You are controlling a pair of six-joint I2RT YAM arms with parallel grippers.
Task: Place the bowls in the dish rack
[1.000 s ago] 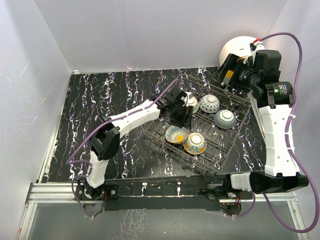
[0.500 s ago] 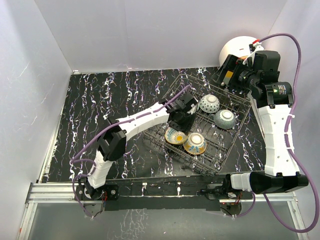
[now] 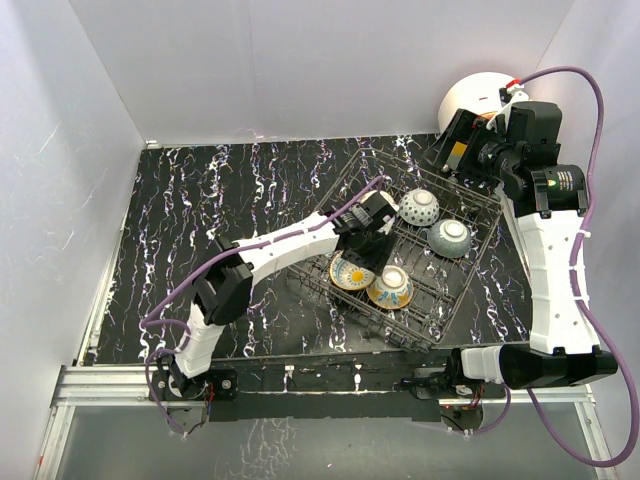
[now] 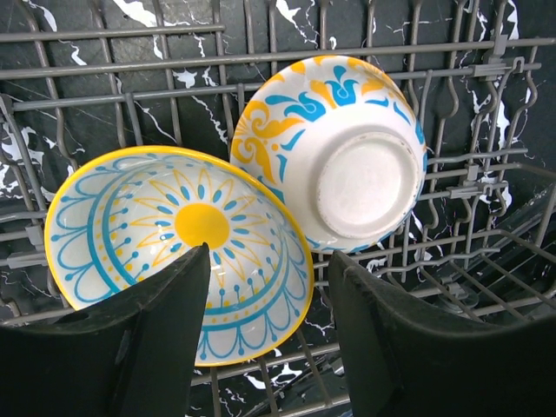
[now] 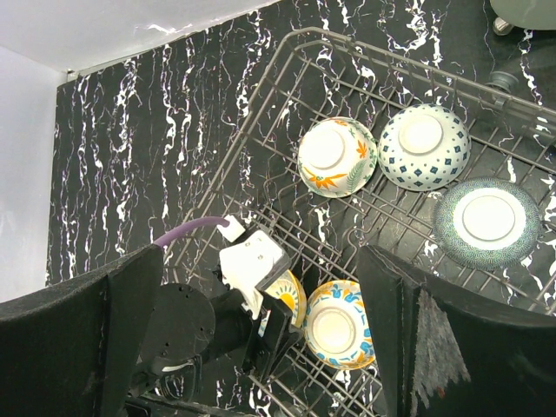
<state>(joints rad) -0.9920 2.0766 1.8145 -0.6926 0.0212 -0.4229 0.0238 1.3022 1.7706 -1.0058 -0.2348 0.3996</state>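
The dark wire dish rack holds all the bowls I see. In the left wrist view a yellow sun-pattern bowl leans on edge beside an upturned yellow-and-blue bowl. My left gripper is open, its jaws either side of the sun bowl's lower rim. In the top view the left gripper is just above the sun bowl. An orange floral bowl, a blue dotted bowl and a grey-green bowl sit upturned farther back. My right gripper is open and empty, high over the rack's far right corner.
A round white appliance stands behind the rack at the back right. White walls close in the black marbled table on three sides. The left arm's purple cable arcs over the rack's left edge.
My left gripper has moved from the back-left of the rack toward the front, down over the yellow sun bowl. The right arm has not moved.
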